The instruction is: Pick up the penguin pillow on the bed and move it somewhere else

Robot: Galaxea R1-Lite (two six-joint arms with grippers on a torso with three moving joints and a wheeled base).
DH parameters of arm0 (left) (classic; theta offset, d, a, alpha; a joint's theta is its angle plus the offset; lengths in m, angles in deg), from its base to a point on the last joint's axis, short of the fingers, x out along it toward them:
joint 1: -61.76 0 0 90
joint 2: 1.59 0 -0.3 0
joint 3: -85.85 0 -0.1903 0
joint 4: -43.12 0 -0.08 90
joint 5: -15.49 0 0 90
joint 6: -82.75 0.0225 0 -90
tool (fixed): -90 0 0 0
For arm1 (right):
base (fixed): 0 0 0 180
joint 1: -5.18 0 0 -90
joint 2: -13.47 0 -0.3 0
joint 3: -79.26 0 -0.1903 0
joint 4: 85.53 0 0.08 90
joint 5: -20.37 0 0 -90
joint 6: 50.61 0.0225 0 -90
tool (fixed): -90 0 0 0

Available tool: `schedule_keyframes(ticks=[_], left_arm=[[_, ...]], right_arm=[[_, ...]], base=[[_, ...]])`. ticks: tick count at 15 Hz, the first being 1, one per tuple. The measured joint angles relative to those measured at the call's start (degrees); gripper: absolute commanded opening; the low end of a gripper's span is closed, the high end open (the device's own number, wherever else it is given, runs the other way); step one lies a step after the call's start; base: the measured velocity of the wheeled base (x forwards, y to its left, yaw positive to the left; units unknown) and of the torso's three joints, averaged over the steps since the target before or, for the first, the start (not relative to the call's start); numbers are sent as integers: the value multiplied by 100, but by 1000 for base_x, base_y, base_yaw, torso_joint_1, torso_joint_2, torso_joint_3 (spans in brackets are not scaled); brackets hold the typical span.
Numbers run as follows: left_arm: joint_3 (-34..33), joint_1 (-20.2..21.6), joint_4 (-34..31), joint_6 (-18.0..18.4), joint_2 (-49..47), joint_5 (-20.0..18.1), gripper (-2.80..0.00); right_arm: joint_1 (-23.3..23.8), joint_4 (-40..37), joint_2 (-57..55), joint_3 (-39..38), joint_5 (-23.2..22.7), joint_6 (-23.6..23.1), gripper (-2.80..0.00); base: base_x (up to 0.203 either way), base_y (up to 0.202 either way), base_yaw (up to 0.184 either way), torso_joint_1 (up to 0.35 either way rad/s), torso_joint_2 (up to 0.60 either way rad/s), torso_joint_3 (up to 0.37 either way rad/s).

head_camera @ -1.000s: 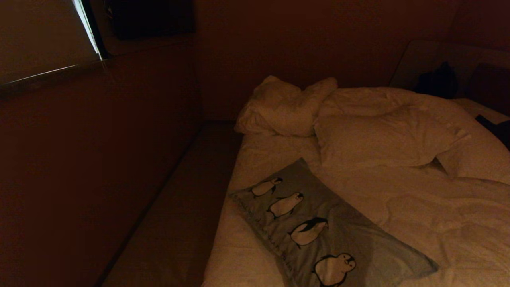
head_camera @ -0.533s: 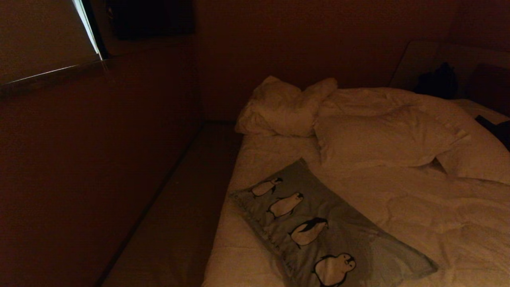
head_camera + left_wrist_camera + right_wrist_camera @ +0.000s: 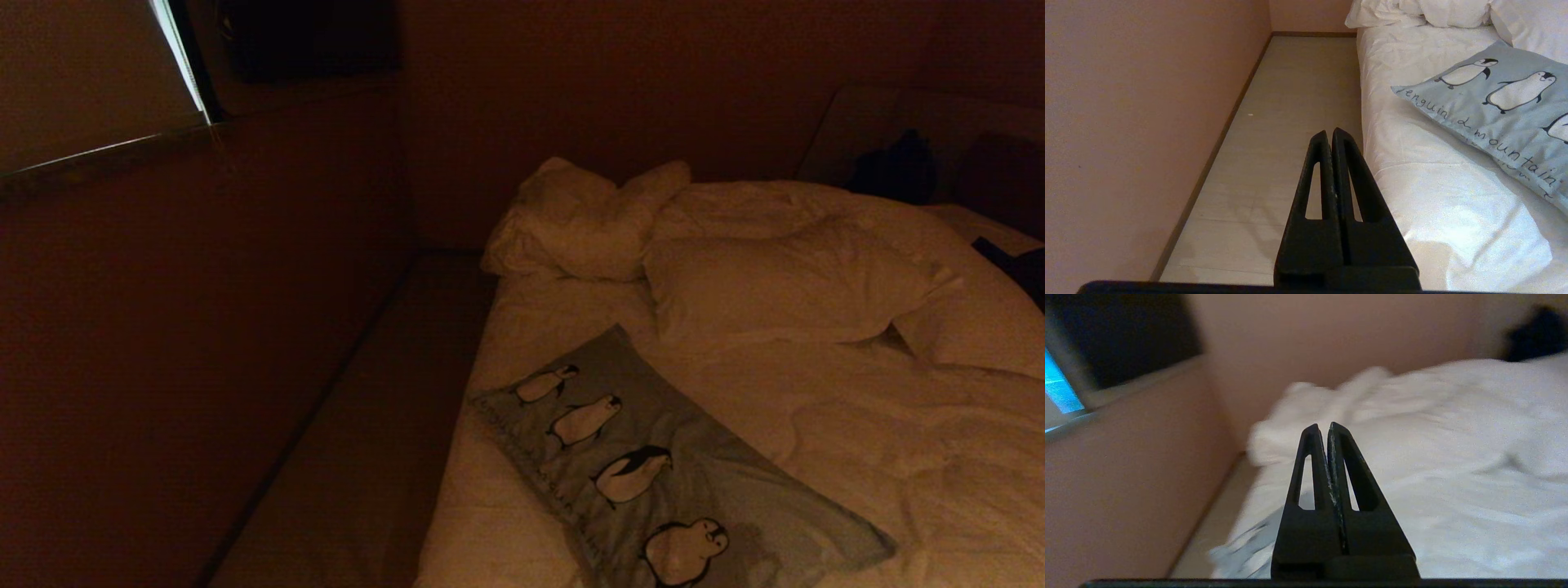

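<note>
The penguin pillow, grey-blue with a row of black-and-white penguins, lies flat and slantwise on the near left part of the bed. Its lettered edge shows in the left wrist view, where the penguin pillow rests near the mattress side. My left gripper is shut and empty, held low over the floor beside the bed. My right gripper is also shut and empty, above the bed with a blurred corner of the penguin pillow below it. Neither arm shows in the head view.
Plain cream pillows and a crumpled one lie at the bed's head. A narrow floor strip runs between the bed and a wall. Dark items sit at the far right by the headboard.
The head view stays the same and the penguin pillow has not moved. Neither arm has come into that view.
</note>
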Motion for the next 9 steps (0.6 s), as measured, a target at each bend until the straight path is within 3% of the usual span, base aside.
schedule_keyframes(ticks=[4,9], left_arm=[[0,0,-1,1,0,0,-280],[0,2,-2,-1,0,0,-280]], right_arm=[[-957,-821,947,363,-113,16,-280],[-1203,-1734,1815,27,-67,-167,-280]], base=[[0,0,0,0,0,0],[0,0,0,0,0,0]])
